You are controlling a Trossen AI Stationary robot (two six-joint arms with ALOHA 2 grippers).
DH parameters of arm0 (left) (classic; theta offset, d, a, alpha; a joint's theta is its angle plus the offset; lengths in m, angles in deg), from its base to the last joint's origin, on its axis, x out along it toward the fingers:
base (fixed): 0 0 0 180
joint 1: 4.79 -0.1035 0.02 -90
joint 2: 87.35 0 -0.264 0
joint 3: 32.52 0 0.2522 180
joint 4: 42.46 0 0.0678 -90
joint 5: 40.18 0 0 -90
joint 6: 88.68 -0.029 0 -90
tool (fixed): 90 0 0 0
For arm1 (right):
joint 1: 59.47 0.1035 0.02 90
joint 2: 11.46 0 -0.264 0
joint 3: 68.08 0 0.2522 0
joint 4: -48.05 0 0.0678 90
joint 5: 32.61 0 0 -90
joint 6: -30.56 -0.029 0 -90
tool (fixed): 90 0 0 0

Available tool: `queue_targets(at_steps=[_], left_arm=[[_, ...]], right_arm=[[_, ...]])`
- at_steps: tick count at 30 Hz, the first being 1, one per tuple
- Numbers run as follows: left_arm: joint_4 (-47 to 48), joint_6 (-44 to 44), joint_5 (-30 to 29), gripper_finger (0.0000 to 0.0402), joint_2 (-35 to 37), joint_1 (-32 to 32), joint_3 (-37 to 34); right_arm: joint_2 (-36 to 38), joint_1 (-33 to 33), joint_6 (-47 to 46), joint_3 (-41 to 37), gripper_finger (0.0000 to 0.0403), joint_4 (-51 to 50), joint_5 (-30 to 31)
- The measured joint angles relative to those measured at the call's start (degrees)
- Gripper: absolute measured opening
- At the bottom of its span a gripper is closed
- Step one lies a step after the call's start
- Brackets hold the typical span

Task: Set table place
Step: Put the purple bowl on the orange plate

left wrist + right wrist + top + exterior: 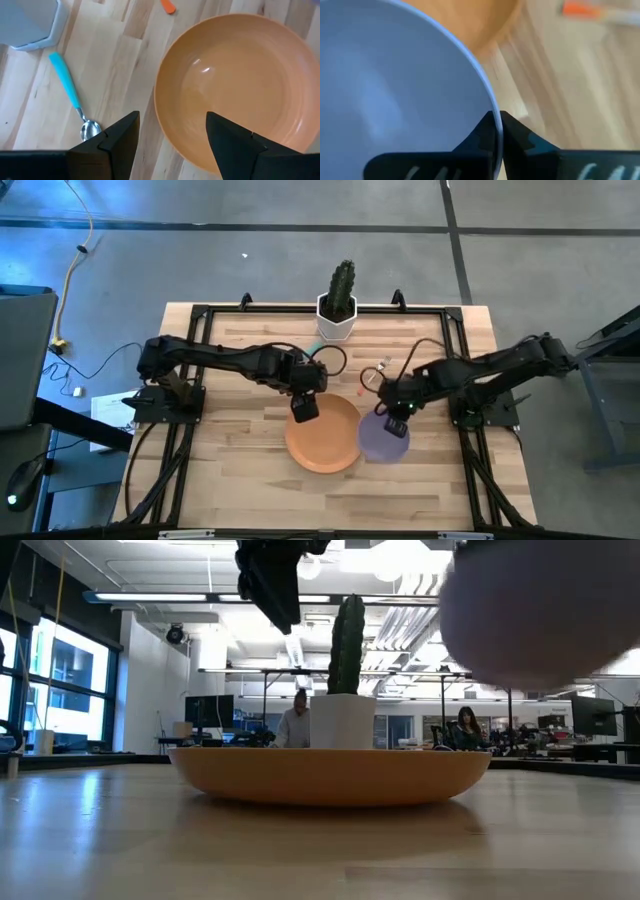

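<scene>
The round orange plate [322, 435] [330, 775] rests flat on the wooden table [230, 450]. My left gripper [303, 405] [172, 137] is open and hovers above the plate's far-left rim, one finger on either side of it, touching nothing. My right gripper [395, 416] [497, 131] is shut on the lilac bowl [384, 440] [540, 610], just right of the plate. The teal-handled spoon [70, 95] lies on the table beyond the plate. The fork's orange handle [168, 6] [580, 9] lies beyond the plate. My right gripper pinches the lilac bowl's rim [492, 117] on its far side, one finger [477, 137] inside the bowl and the other [522, 137] outside. The fingers come slanting down from the table's right. The bowl is lifted clear of the table, roughly level.
A white pot with a green cactus [338, 305] [343, 690] stands at the table's far edge, behind the plate. A black rail frame [200, 315] runs around the table. Bare planks lie near the table's near edge. People sit in the room beyond.
</scene>
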Motion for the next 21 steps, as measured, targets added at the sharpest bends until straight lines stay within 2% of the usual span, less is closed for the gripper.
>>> queue_targets(at_steps=[4,8,14,18,21], left_arm=[[1.86,0.56,-0.68,0.0216,1.84,0.71,0.02],[4.45,1.39,-1.80,0.0216,4.14,1.34,0.02],[8.31,3.35,-3.02,0.0216,6.74,2.25,0.06],[11.10,4.04,-3.78,0.0216,7.74,3.09,0.04],[12.29,4.17,-4.44,0.0216,7.90,3.35,0.00]], right_arm=[[-1.15,-0.31,3.40,10.08,0.0001,-3.82,5.28],[-5.49,-1.37,8.66,17.73,0.0000,-5.94,8.36],[-17.43,-4.53,18.01,23.34,0.0000,-5.37,6.14],[-24.80,-6.49,22.83,24.13,0.0000,-0.64,1.78],[-29.31,-7.22,24.77,24.13,0.0000,2.55,1.26]])
